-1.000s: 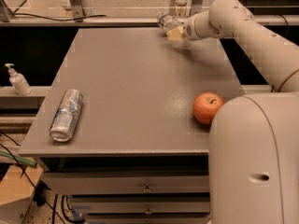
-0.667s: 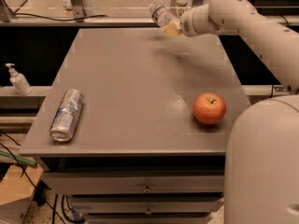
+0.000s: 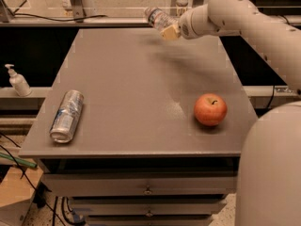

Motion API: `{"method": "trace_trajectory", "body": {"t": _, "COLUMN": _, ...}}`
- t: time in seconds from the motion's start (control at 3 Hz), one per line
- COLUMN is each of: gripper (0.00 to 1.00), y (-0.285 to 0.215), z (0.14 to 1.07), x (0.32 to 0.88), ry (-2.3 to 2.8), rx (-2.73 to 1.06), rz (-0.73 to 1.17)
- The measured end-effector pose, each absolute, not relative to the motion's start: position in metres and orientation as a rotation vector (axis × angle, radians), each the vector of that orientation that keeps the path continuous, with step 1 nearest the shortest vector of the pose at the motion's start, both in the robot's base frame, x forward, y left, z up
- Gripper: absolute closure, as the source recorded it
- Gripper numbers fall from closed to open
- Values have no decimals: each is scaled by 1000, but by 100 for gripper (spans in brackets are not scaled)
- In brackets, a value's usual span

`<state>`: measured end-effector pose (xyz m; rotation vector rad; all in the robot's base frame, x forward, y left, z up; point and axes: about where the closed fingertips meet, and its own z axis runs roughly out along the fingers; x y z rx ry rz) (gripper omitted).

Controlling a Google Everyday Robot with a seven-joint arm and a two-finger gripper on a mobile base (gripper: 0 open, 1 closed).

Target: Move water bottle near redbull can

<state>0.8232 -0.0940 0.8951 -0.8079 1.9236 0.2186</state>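
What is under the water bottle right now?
Only bare table: the claw holds the water bottle lifted over the table's far edge. The claw covers one end of the bottle, so that part is hidden.

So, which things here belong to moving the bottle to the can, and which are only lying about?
For the job:
water bottle, held in the pincer above the far edge of the table
redbull can, lying on its side near the front left corner

Only lying about:
apple, on the table's right side
white pump dispenser, off the table, to the left
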Motion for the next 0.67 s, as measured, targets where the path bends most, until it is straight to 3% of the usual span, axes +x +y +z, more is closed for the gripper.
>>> {"method": "trace_trajectory", "body": {"t": 0.67, "gripper": 100, "y": -54, "z": 899, "x": 725, "ry": 1776, "rx": -1133, "rz": 175}}
